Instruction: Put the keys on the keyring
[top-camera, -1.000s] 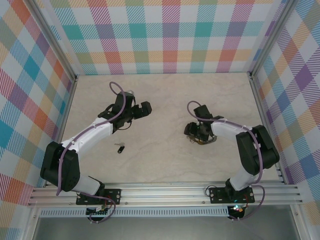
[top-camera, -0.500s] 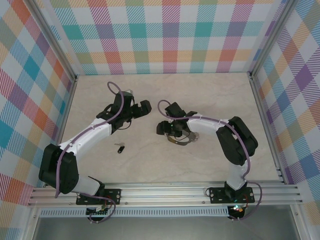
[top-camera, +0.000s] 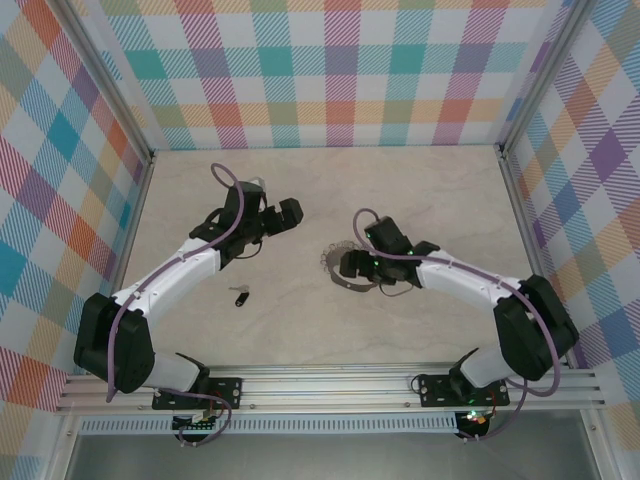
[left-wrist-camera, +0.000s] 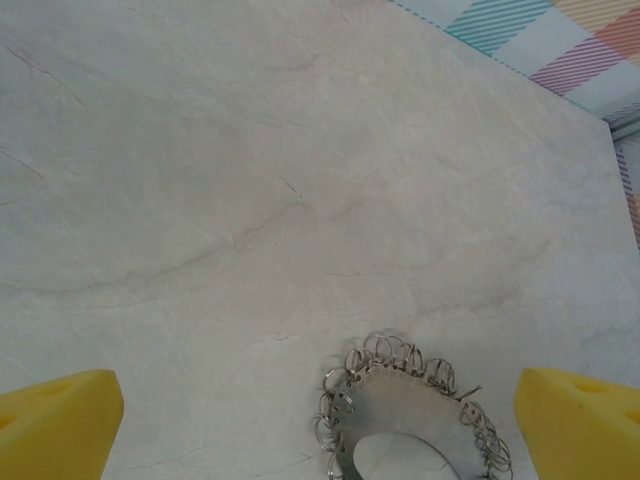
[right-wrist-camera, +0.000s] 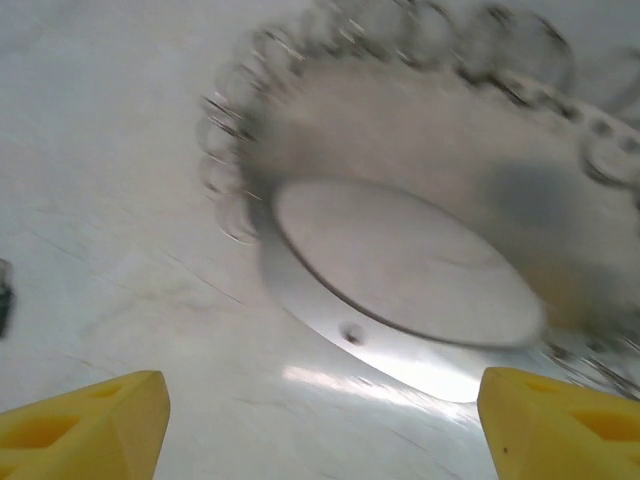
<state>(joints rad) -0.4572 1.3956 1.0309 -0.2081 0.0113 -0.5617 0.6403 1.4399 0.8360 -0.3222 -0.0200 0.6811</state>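
The keyring (top-camera: 343, 270), a flat silver hoop edged with small wire loops, lies on the table in the middle. In the right wrist view the keyring (right-wrist-camera: 420, 190) is blurred and lies just ahead of my right gripper (right-wrist-camera: 320, 425), which is open, with its yellow fingertips (right-wrist-camera: 85, 425) clear of the ring. From above, my right gripper (top-camera: 362, 268) is at the ring's right side. My left gripper (top-camera: 278, 220) hovers up and to the left of the ring, open and holding nothing. The keyring (left-wrist-camera: 405, 420) lies away from its fingertips (left-wrist-camera: 60, 420), lower down. One small dark key (top-camera: 240, 296) lies near the left arm.
The pale marble-look table (top-camera: 330, 190) is closed in by plaid walls on the left, back and right. An aluminium rail (top-camera: 330, 385) runs along the near edge where both arm bases are bolted.
The right arm carried the keyring leftward to the table's middle, and its jaws have widened off the ring. The left arm has barely moved, and the key has stayed put.
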